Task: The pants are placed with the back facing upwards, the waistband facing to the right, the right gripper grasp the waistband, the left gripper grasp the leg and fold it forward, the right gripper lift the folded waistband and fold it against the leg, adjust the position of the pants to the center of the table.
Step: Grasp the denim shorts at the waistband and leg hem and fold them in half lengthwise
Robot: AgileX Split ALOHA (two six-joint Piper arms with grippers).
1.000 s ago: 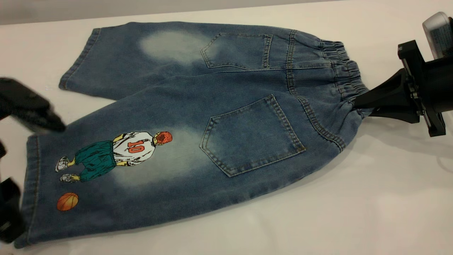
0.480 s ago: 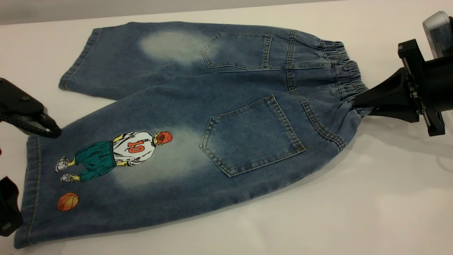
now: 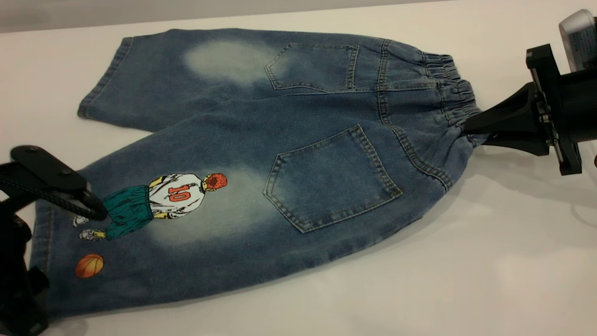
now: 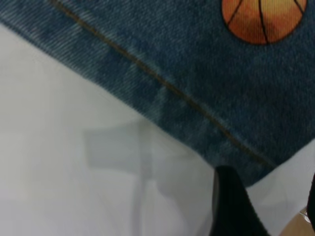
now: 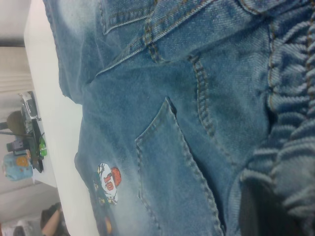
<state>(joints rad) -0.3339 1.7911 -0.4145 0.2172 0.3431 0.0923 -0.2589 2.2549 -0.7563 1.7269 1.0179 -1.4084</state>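
— Holding the waistband (image 3: 454,105) at three o'clock, the right gripper (image 3: 468,130) is clamped on it, so the pants (image 3: 280,163) stay stretched on the table (image 3: 466,261).

— And the left gripper (image 3: 79,205)?

— It hovers at nine o'clock over the leg (image 3: 154,224), near the hem, probably to grasp it; jaws unclear.
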